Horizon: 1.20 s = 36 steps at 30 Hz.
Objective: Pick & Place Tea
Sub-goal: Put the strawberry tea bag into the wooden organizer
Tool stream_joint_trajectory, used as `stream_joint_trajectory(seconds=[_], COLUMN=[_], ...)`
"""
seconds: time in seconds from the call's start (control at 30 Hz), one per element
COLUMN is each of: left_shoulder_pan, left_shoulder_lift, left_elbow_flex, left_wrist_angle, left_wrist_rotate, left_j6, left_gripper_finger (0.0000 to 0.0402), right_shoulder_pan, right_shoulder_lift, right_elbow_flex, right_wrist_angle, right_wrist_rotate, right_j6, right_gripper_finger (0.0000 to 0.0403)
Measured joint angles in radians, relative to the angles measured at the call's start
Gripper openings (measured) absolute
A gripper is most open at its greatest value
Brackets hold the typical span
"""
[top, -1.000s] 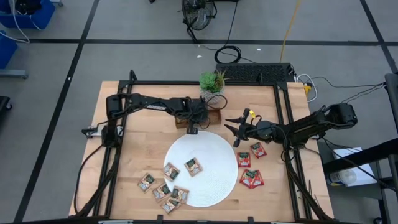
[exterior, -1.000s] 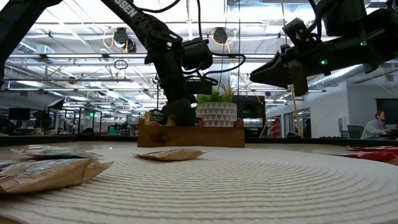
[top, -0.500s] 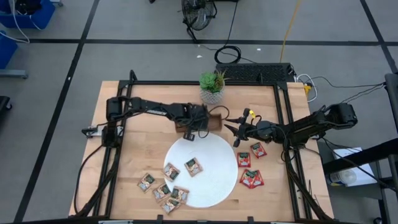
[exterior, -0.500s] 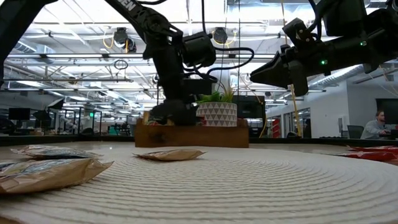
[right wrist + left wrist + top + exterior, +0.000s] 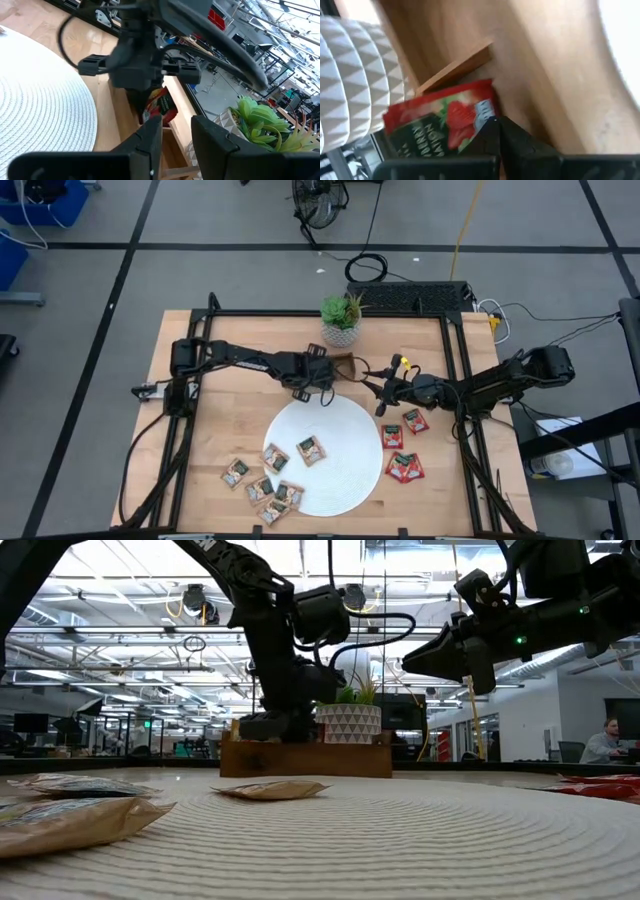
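My left gripper point(image 5: 322, 387) is shut on a red tea sachet point(image 5: 440, 125) and slants down over the brown wooden tray point(image 5: 345, 366) at the table's far middle. My right gripper point(image 5: 376, 395) hovers just right of it, level and open, with nothing between its fingers point(image 5: 150, 142). Four red sachets point(image 5: 403, 467) lie flat on the table right of the white round plate point(image 5: 340, 470). Two tan sachets point(image 5: 311, 448) lie on the plate. Several more point(image 5: 260, 486) lie at its near left rim. My left gripper pinches the red sachet by one corner point(image 5: 484, 116) between its two fingers point(image 5: 496, 134). It comes from above, slanting down. The sachet point(image 5: 161, 107) sticks out below the fingertips, tilted and lifted, just above the tray's floor; whether it touches the wood I cannot tell.
A small plant in a white patterned pot point(image 5: 342, 322) stands right behind the tray. The tray's wooden wall point(image 5: 455, 70) rises close to the held sachet. Bare wooden table point(image 5: 225, 410) lies left of the plate.
My left gripper has stayed almost in place over the tray, rolling its wrist, with the red sachet still pinched. My right gripper has kept still.
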Motion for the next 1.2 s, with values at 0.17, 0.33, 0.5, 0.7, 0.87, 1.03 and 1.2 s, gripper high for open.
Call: stream_joint_trajectory(seconds=[0.17, 0.33, 0.5, 0.7, 0.87, 1.03, 1.2], left_shoulder_pan=[-0.012, -0.014, -0.014, -0.014, -0.025, -0.046, -0.057], left_shoulder_lift=[0.0, 0.0, 0.0, 0.0, -0.005, -0.064, -0.157], left_elbow_flex=[0.0, 0.0, 0.0, 0.0, 0.0, -0.001, -0.001], left_wrist_angle=[0.007, 0.008, 0.009, 0.007, 0.011, 0.044, 0.081], left_wrist_rotate=[0.015, 0.059, 0.154, 0.171, 0.107, 0.077, 0.218], left_j6=[-0.017, -0.024, 0.002, -0.01, -0.021, -0.087, -0.15], left_gripper_finger=[0.0021, 0.002, 0.0004, 0.0024, 0.0032, 0.0033, 0.0033], right_shoulder_pan=[0.0, 0.0, 0.0, 0.0, 0.0, 0.0, 0.0], right_shoulder_lift=[0.0, 0.0, 0.0, 0.0, 0.0, 0.0, 0.0], right_elbow_flex=[0.0, 0.0, 0.0, 0.0, 0.0, 0.0, -0.001], right_wrist_angle=[0.0, 0.0, 0.0, 0.0, 0.0, 0.0, 0.002], right_wrist_rotate=[0.0, 0.0, 0.0, 0.0, 0.0, 0.0, 0.001], right_j6=[0.0, 0.0, 0.0, 0.0, 0.0, 0.001, 0.019], right_gripper_finger=[0.0091, 0.0091, 0.0091, 0.0091, 0.0091, 0.0091, 0.0091])
